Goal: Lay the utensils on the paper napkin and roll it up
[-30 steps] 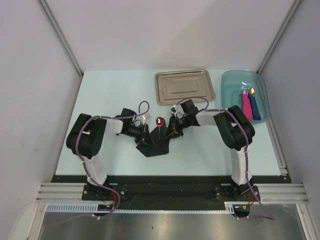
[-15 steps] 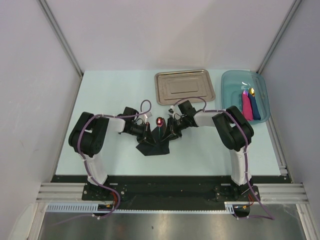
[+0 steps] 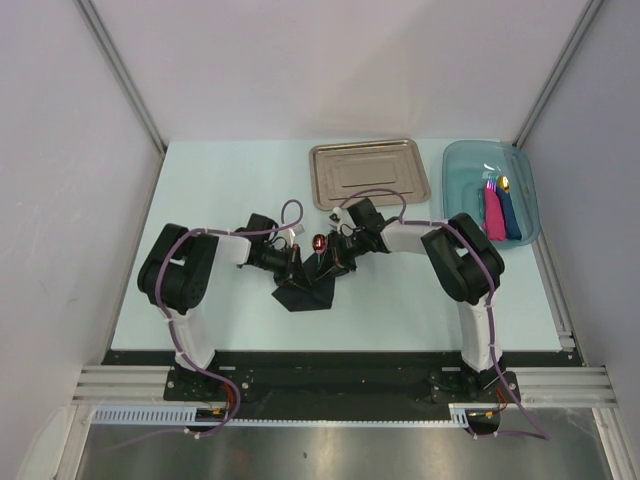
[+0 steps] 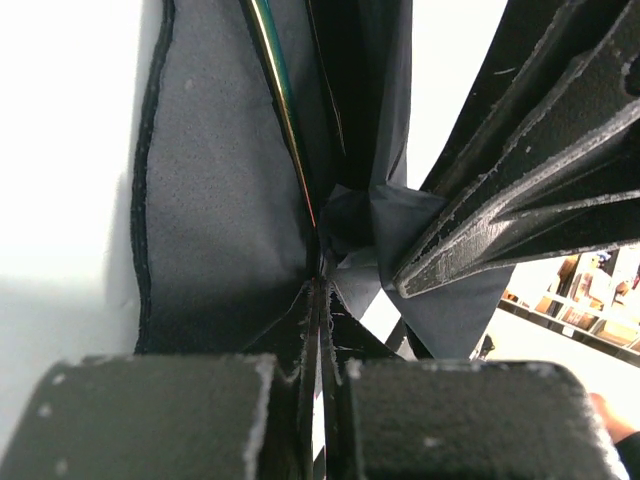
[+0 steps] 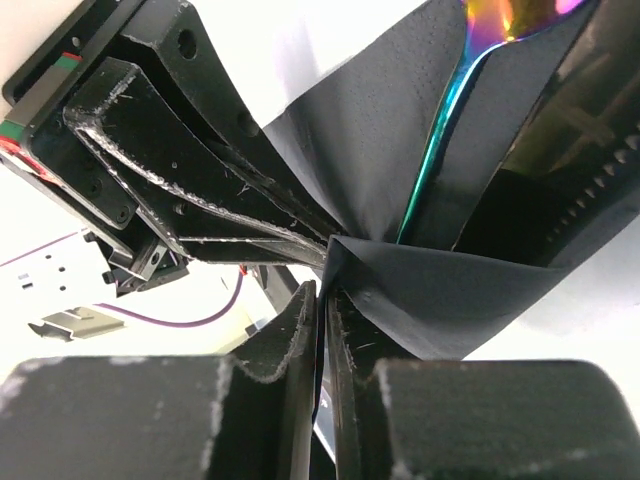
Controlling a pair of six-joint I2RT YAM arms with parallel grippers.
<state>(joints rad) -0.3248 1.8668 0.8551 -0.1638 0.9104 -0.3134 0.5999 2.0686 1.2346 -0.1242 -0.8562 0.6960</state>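
Right end effector point(image 5: 325, 290) crept left toward the left end effector point(image 4: 320, 290), bunching the paper napkin point(image 3: 303, 292) tighter on the table point(image 3: 220, 190). Left one was clamped fully shut on one napkin edge, right one pinched nearly closed on the opposite edge. Both were holding the sides, likely so the sheet wrapped the utensils point(image 3: 318, 241) lying in its crease.
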